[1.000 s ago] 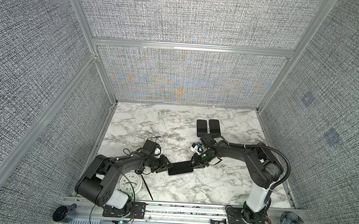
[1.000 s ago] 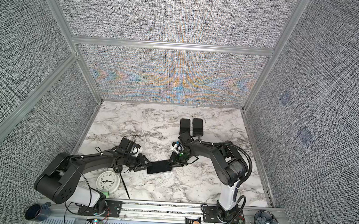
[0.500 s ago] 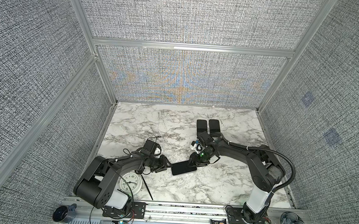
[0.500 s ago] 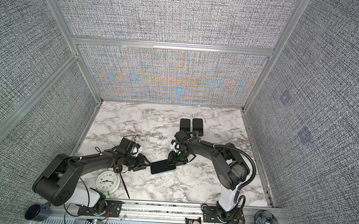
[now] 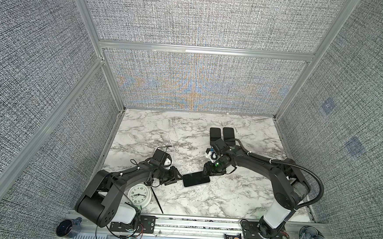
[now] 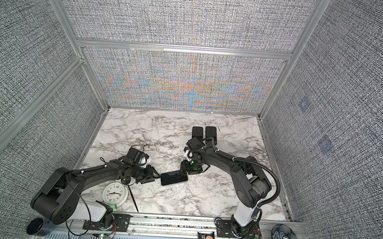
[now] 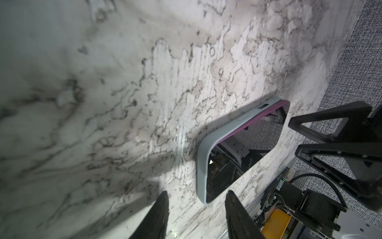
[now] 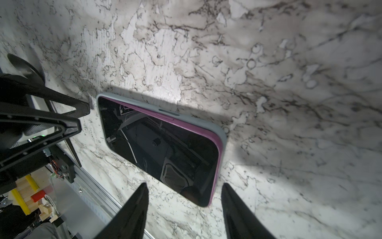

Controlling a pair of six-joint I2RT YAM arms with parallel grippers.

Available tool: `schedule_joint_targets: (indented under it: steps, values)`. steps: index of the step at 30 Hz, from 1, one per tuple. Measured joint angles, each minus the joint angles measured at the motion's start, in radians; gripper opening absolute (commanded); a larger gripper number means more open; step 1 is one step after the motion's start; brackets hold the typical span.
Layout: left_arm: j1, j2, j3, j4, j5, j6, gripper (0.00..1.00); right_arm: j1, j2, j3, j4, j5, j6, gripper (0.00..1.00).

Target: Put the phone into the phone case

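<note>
The phone (image 8: 161, 149) lay flat on the desk (image 5: 227, 195) with its dark screen facing up, and it sat inside the pale grey phone case (image 7: 201, 163). It lay between the two arms, just in front of each one's tips. The left end effector (image 7: 196, 194) was open, with its two fingers (image 7: 159, 209) spread apart and nothing held between them. One short end of the phone case was right in front of it, so close that it may have been touching, though I could not tell for sure. The right end effector (image 8: 184, 186) was open too and held nothing, and a corner at the other end of the phone sat just ahead of its tips. I think the two were set at both ends so that one could stop the phone case from sliding while the other pushed the phone down. The job looked almost done. A thin purple strip showed along one long side, just inside the rim of the phone case. That could be the phone's own edge, so that side might not have been pushed all the way in.
</note>
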Motion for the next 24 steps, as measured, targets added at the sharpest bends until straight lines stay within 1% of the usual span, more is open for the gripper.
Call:
schedule_joint_targets:
  steps: [3, 5, 10, 16, 24]
  values:
    - [-0.014, -0.022, 0.0, -0.01, 0.0, -0.014, 0.47, 0.003, -0.038, -0.034, -0.006, 0.019, 0.0, 0.45]
    - [-0.028, -0.029, 0.0, -0.01, -0.001, -0.028, 0.47, 0.009, -0.06, -0.053, -0.006, 0.03, 0.001, 0.42]
    - [-0.066, -0.02, 0.009, -0.01, -0.002, -0.06, 0.47, 0.018, -0.085, -0.097, 0.011, 0.04, 0.013, 0.41]
    - [-0.107, 0.028, 0.024, 0.004, -0.009, -0.101, 0.46, 0.024, -0.078, -0.132, 0.033, 0.043, 0.03, 0.41]
    - [-0.123, 0.065, 0.034, 0.034, -0.019, -0.108, 0.46, 0.025, -0.069, -0.135, 0.052, 0.04, 0.037, 0.38]
